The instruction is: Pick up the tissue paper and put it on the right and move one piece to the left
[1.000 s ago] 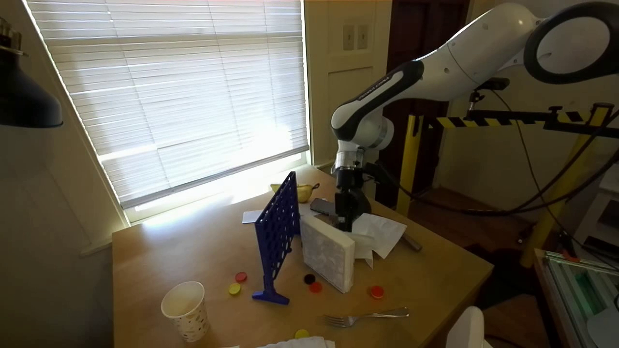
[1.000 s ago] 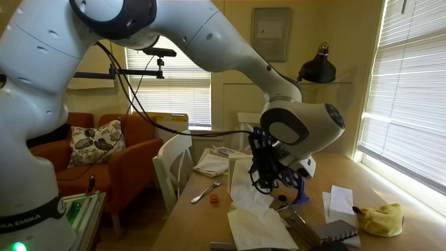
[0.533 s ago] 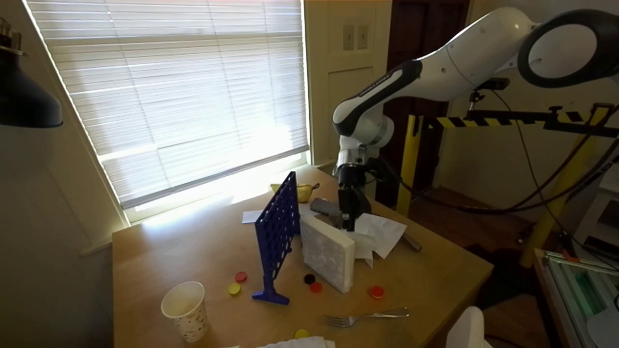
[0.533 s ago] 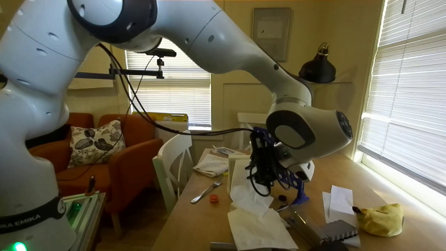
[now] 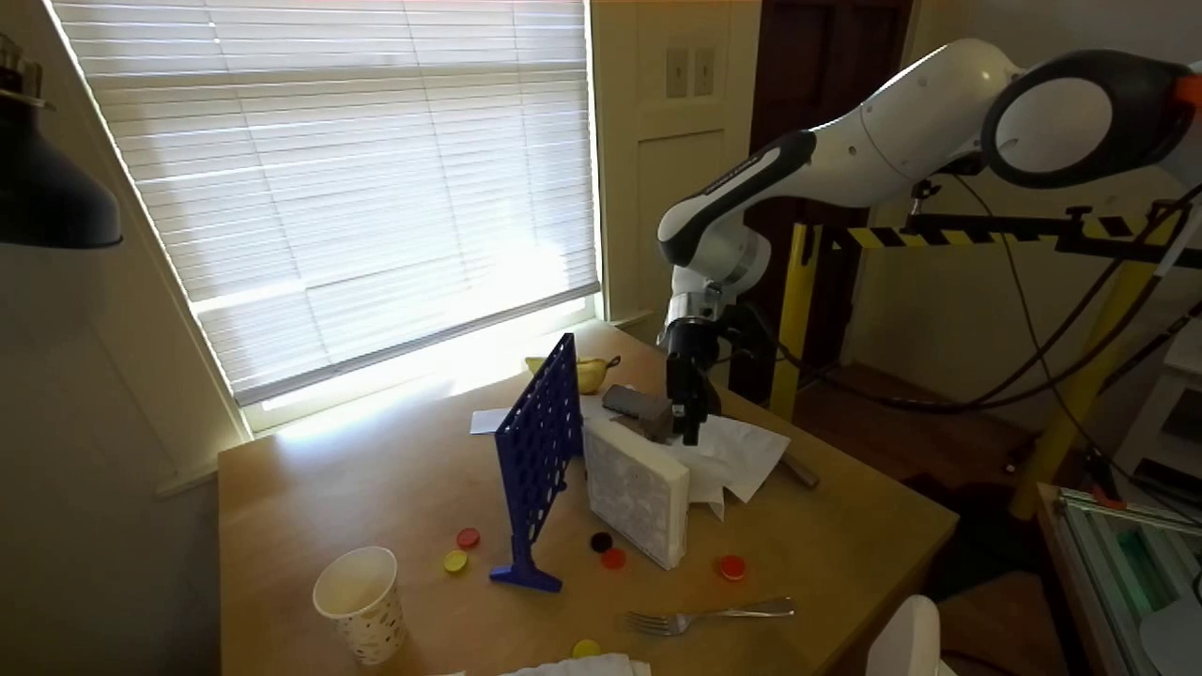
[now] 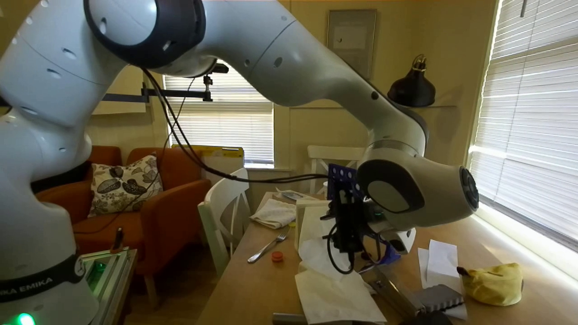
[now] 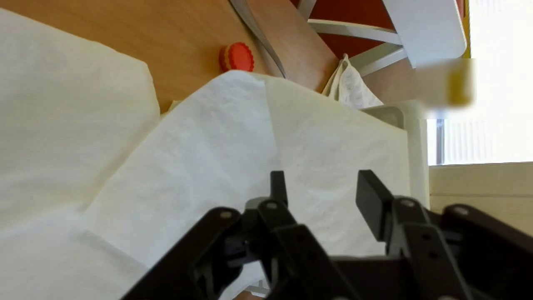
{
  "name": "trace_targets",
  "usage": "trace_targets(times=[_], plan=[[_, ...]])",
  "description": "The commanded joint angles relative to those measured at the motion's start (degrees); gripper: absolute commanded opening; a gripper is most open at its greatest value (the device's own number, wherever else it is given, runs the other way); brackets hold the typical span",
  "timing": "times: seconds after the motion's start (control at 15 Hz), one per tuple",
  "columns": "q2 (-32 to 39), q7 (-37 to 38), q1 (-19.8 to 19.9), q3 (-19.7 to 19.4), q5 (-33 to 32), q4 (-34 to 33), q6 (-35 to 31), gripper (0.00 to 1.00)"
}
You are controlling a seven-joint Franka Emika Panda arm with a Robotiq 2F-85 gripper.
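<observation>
The tissue paper [image 5: 737, 455] is thin white sheets. In an exterior view, one part [image 6: 314, 225] leans against an upright white pack [image 5: 634, 498] and other sheets [image 6: 338, 295] spread over the table in front of it. I cannot tell which sheet is the one piece. My gripper [image 5: 691, 439] is on the tissue side of the pack, tilted toward the leaning sheet. In the wrist view my gripper [image 7: 322, 191] is open, with nothing held between its pads [image 7: 372, 204]. The leaning sheet [image 7: 200, 166] fills the view behind the fingers; I cannot tell whether they touch it.
A blue grid frame [image 5: 540, 451] stands beside the pack. A fork [image 5: 714, 615], a red disc [image 5: 732, 567] and a paper cup [image 5: 362, 601] are on the table. A yellow pouch [image 6: 494, 284], white papers [image 6: 442, 262] and a grey block [image 6: 440, 297] lie nearby.
The arm has lowered at its elbow and the wrist has moved right in both exterior views. My gripper has tilted, its fingers now pointing more sideways toward the leaning sheet. The tissue looks unmoved.
</observation>
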State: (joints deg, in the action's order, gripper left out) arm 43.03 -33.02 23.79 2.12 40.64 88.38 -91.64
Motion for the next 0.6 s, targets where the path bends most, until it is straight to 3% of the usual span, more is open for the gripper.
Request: trace_targets(times=[0.0,0.27,0.53], plan=[[2.7,-1.5,0.4,-0.3,1.9,-3.4,2.9,0.52],[4.1,-2.6,-0.3,-0.1,1.4,-4.7,2.7,0.40],[5.6,-2.9,-1.0,0.4,1.4,-6.4,2.4,0.49]])
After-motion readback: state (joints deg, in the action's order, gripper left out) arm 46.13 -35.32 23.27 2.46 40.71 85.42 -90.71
